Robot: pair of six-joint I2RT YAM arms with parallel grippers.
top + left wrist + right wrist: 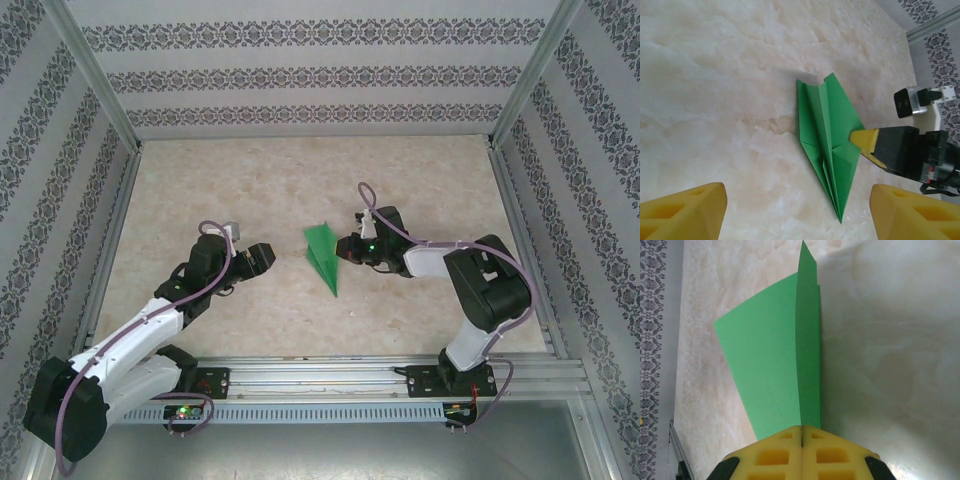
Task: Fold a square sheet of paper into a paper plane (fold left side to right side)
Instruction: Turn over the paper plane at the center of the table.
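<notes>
The square sheet of paper is folded into a narrow bright green paper plane (322, 258) that lies mid-table, its nose pointing toward the near edge. In the left wrist view the paper plane (827, 130) shows a centre crease and folded flaps. My right gripper (343, 248) is shut on the plane's right wing. In the right wrist view the paper plane (775, 365) runs into the closed seam of the right gripper (802, 432). My left gripper (268, 256) stands open a short way left of the plane, not touching it. In its own view the left gripper (797, 212) holds nothing between its fingers.
The beige marble-look table (250, 190) is boxed in by patterned walls (300, 75) at the back and both sides. A metal rail (330, 375) carrying the arm bases runs along the near edge. Bare tabletop lies behind and to the left of the plane.
</notes>
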